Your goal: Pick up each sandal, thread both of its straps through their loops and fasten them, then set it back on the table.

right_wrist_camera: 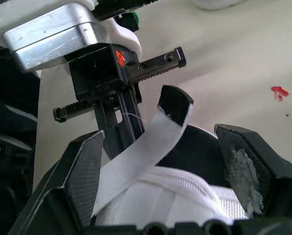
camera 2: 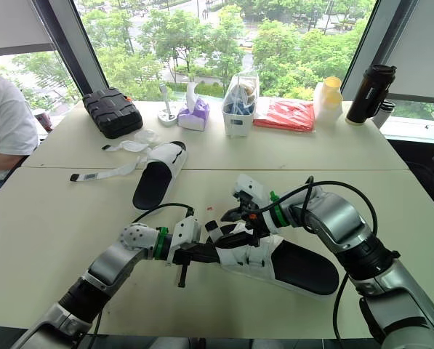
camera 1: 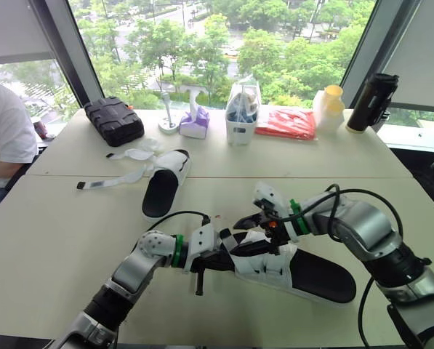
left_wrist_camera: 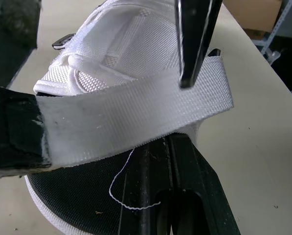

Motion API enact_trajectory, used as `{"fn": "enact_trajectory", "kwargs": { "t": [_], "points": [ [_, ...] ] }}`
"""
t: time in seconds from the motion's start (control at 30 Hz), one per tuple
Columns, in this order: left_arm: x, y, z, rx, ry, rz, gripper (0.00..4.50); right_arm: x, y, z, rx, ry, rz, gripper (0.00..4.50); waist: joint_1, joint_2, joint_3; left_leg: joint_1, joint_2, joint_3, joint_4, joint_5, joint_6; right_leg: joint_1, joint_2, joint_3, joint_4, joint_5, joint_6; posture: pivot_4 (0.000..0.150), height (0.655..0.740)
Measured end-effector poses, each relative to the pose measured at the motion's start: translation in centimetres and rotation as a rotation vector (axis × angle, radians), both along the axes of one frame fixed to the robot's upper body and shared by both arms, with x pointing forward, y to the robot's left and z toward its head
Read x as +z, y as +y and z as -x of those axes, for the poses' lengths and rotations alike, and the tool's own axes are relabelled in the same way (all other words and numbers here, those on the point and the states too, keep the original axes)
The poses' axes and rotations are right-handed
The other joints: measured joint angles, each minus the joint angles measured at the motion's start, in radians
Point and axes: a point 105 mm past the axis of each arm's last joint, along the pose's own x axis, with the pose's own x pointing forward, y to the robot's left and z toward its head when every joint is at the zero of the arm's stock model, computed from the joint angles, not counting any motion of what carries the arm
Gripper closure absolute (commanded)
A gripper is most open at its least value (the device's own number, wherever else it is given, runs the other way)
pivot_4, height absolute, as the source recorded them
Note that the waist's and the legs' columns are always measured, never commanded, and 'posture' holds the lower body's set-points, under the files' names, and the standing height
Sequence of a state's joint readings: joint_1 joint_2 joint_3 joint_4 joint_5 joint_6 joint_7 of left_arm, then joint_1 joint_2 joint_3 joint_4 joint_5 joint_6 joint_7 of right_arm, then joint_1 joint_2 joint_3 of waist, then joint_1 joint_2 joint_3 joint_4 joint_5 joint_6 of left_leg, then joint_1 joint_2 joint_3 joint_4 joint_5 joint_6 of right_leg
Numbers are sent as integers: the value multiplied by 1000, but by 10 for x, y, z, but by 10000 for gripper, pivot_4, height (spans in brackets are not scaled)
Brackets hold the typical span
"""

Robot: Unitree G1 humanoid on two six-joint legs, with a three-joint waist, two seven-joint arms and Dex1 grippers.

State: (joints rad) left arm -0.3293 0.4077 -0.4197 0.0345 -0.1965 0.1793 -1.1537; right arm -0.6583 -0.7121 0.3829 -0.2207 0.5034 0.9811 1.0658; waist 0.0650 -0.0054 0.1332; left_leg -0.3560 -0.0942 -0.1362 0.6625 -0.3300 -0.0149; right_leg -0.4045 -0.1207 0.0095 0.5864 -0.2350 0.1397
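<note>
A white sandal with a black sole (camera 1: 315, 275) lies on the near table between my two grippers. My left gripper (camera 1: 228, 249) comes in from the left at its strap end. One white strap (left_wrist_camera: 136, 115) with a black tip (right_wrist_camera: 175, 100) runs between the left fingers (left_wrist_camera: 170, 196), and the gripper looks shut on it. My right gripper (camera 1: 258, 218) hovers just above the same strap, its two pads (right_wrist_camera: 82, 166) spread wide on either side, open. A second sandal (camera 1: 162, 187) lies farther back to the left, with its straps (camera 1: 118, 178) loose and spread on the table.
A person in a white shirt (camera 1: 2, 138) sits at the table's left. Along the far edge stand a black case (camera 1: 113, 120), a tissue box (camera 1: 195, 123), a clear container (camera 1: 242, 116), a red packet (camera 1: 286, 123), yellow-lidded bottles (camera 1: 328, 105) and a black flask (camera 1: 369, 102).
</note>
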Motion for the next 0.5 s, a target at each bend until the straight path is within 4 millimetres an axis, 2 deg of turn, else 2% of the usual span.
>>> {"fn": "enact_trajectory", "kwargs": {
  "t": [0.2,0.33,0.43,0.5],
  "points": [
    [0,0,0,2,0,1,45000,-12,1,-2,35,18,61,6026,0,0,0,0,0,0,0,0,0,0,0,0,0,0,0,1500,7400],
    [0,-1,0,5,1,3,45000,-13,2,0,61,24,66,6026,0,0,0,0,-1,0,0,0,0,0,0,0,0,0,0,1500,7400],
    [0,-1,0,6,2,4,45000,-13,2,2,73,31,66,14641,0,0,0,0,-1,0,1,0,0,0,-1,0,0,0,0,1500,7400],
    [0,-1,0,7,2,5,45000,-12,3,2,77,28,65,23904,0,0,0,0,-1,0,1,0,0,0,-1,0,1,0,0,1500,7400]
  ]
}}
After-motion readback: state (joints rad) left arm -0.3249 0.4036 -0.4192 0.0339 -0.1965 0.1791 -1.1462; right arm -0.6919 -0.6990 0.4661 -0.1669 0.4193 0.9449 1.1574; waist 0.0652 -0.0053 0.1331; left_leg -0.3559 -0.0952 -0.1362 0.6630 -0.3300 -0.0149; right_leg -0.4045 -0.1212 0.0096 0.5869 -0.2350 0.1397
